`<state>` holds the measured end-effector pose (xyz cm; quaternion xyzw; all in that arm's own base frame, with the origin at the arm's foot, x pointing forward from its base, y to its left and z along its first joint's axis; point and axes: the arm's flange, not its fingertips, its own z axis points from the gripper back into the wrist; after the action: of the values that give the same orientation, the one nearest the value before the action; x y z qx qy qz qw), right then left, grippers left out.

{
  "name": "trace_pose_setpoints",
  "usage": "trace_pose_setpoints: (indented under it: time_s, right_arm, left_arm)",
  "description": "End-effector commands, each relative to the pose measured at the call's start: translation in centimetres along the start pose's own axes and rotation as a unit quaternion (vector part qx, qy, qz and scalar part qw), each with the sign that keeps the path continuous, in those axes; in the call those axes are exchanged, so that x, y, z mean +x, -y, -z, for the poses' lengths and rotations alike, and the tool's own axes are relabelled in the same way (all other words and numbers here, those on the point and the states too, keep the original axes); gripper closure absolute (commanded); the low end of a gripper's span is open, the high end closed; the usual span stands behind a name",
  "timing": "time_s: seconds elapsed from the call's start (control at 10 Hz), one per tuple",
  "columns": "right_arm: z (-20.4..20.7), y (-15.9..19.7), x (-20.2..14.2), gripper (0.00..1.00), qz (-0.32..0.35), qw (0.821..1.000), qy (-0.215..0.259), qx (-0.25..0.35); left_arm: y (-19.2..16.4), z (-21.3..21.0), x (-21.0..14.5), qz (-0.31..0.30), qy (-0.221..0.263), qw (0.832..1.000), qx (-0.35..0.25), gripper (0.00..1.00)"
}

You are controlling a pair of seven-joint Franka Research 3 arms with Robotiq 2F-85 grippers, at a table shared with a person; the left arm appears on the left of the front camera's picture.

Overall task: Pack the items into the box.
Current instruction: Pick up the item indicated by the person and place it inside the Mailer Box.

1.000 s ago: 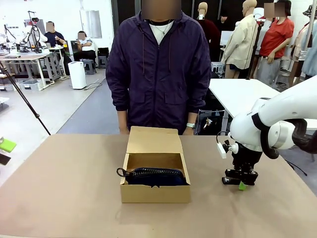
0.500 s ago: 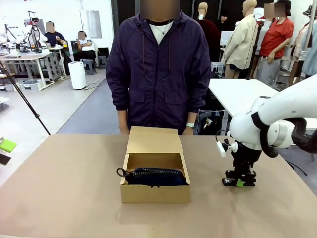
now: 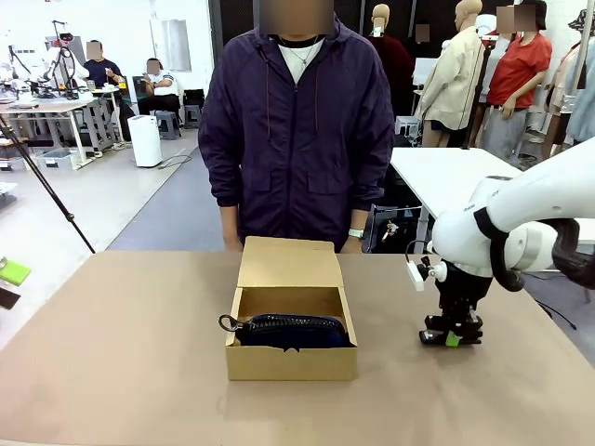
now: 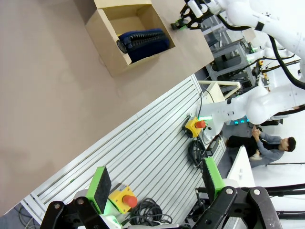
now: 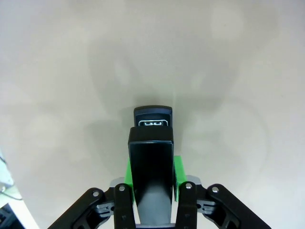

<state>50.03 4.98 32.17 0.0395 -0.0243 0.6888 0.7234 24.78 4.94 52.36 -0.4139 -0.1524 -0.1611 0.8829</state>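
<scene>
Your right hand (image 3: pixel 453 338) was clamped on the black stapler (image 5: pixel 151 143) down at the surface (image 3: pixel 130 372), well right of the box (image 3: pixel 291 364), so you needed a straight lift before swinging over the pouch (image 3: pixel 293 327) inside.

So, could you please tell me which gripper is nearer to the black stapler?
The right. The right gripper is shut on the stapler itself; the left gripper hangs open over the slotted frame off the table's edge, far from it.
</scene>
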Motion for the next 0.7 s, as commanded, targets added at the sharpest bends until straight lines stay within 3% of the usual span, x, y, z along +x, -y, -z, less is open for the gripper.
trace_pose_setpoints:
  time_s: [0.0,0.2,0.4,0.5,0.6]
  right_arm:
    - [-8.4,-1.9,0.4,1.0,0.02,0.999,-0.041,-0.002]
    - [-12.5,-2.4,-0.4,1.0,0.019,0.998,-0.055,-0.003]
    - [-12.6,-1.8,-1.2,1.0,0.061,0.997,-0.033,-0.045]
    - [-13.5,-3.4,-0.6,1.0,0.014,0.999,-0.04,-0.012]
    - [-13.5,-3.4,-0.6,1.0,0.014,0.999,-0.04,-0.012]
  left_arm:
    - [-0.2,-0.1,-0.2,0.008,0.0,1.0,0.001,0.0]
    - [-0.2,-0.1,-0.2,0.008,0.0,1.0,0.001,0.0]
    - [-0.2,-0.1,-0.2,0.008,0.0,1.0,0.001,0.0]
    - [-0.2,-0.1,-0.2,0.008,0.0,1.0,0.001,0.0]
    - [-0.2,-0.1,-0.2,0.008,0.0,1.0,0.001,0.0]
